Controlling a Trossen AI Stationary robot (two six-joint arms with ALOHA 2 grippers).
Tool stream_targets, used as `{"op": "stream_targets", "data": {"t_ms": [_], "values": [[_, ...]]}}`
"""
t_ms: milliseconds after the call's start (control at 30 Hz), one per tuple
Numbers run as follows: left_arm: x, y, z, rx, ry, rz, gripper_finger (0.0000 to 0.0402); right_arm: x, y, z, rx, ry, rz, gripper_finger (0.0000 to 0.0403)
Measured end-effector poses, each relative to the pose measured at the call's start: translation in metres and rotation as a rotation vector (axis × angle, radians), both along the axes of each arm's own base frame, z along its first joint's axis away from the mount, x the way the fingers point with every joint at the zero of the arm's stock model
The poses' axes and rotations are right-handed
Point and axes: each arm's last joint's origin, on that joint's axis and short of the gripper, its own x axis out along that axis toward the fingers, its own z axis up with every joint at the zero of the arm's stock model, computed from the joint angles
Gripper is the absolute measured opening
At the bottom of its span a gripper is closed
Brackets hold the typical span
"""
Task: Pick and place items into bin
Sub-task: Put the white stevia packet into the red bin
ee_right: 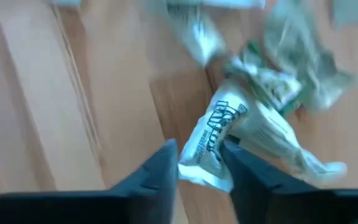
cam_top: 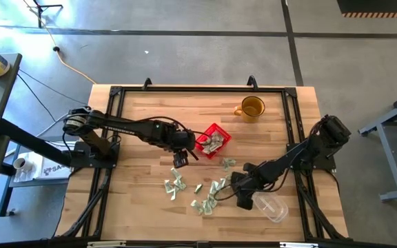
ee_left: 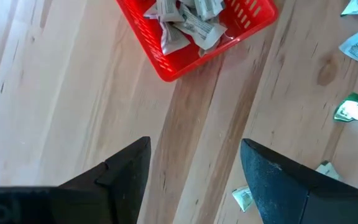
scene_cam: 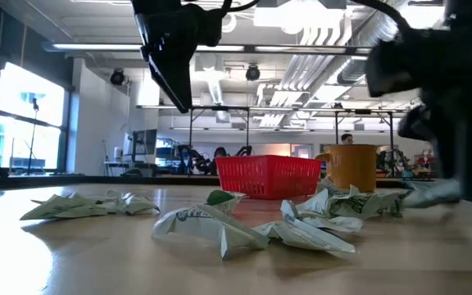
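Left claw (ee_left: 194,171) open — bin (ee_left: 166,65) holds items (ee_left: 185,22).

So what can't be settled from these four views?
- Count of wrapped pieces in the red bin: high view too small, left wrist view cut off by the edge.
- Print on the wrapper between the right gripper fingers: right wrist view blurred.
- Clear container contents: too small in the high view.
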Motion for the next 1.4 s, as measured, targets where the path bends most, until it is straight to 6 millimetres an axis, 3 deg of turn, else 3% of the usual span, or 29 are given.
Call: {"op": "stream_targets", "data": {"t_ms": [167,433,633,767,900,1067,1167,1400], "values": [[-0.001,0.000,0.000,0.001,0.008,0.000,0.0250,0.013,-0.010,0.015,-0.016,0.005,-0.021,0.0015],[-0.021,-0.001,-0.013,-0.001,0.142,0.067,0.0212,0.026,-0.044,0.063,-0.114,-0.033,0.017,0.0004],[-0.050,-0.003,-0.037,-0.033,0.168,0.160,0.0205,0.027,-0.109,0.092,-0.275,-0.129,-0.176,0.0004],[-0.061,-0.010,-0.047,-0.125,0.078,0.172,0.0205,0.042,-0.156,0.089,-0.177,-0.180,-0.216,0.0009],[-0.068,-0.021,-0.053,-0.249,0.029,0.155,0.0205,0.056,-0.185,0.078,-0.018,-0.234,-0.237,0.0038],[-0.075,-0.037,-0.062,-0.335,0.070,0.170,0.0217,0.060,-0.195,0.066,0.026,-0.198,-0.270,0.0113],[-0.077,-0.045,-0.067,-0.346,0.052,0.156,0.0235,0.060,-0.193,0.066,0.037,-0.199,-0.274,0.0173],[-0.066,-0.057,-0.066,-0.031,-0.104,-0.345,0.0257,0.057,-0.161,0.073,-0.016,-0.203,-0.079,0.0279]]}}
